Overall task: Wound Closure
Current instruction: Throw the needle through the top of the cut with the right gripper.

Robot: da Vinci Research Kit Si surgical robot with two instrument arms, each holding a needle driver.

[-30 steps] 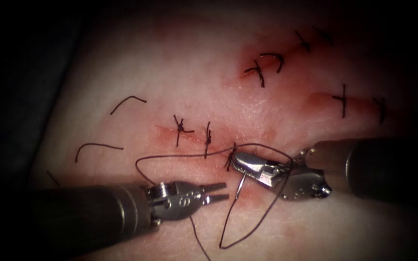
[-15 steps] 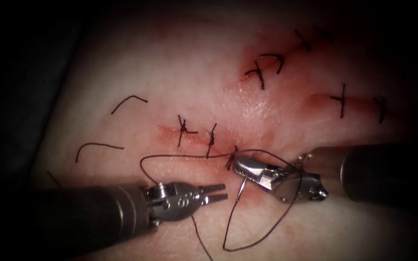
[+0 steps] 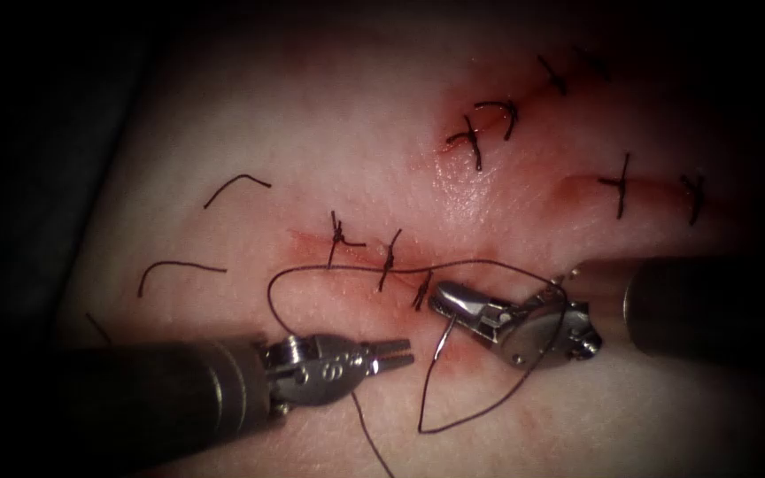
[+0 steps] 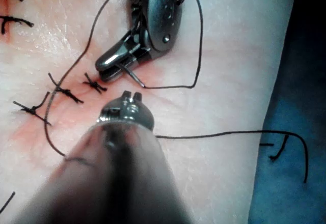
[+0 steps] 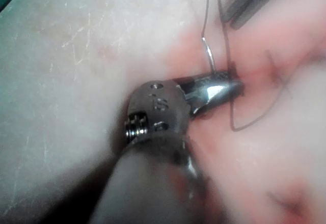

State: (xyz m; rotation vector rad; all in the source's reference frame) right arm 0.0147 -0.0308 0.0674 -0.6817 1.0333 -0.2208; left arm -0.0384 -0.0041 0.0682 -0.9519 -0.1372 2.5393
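The right claw is clamped shut on the needle. It grips the needle near one end, and the rest of the curve hangs free below the claw's tip, out of the tissue. The needle sits just below the cut, near its right end, beside the last dark stitch.

The left claw holds nothing. Its two tips look a tiny bit apart. It sits just to the left of the needle's free end, close but not touching.

The thread makes a big loose loop. It runs from the needle down under the right claw, then climbs up over the claw's wrist and across above the cut, and curls down to the left claw. Another bit trails below the left claw.

Here is what I think could go wrong. The thread lies right over the right claw's wrist, so if that claw twists, the thread might snag in the joint. The needle is gripped near its end, so a bump from the left claw could make it swing or slip. A hard tug on the loop might also pull at the stitch.
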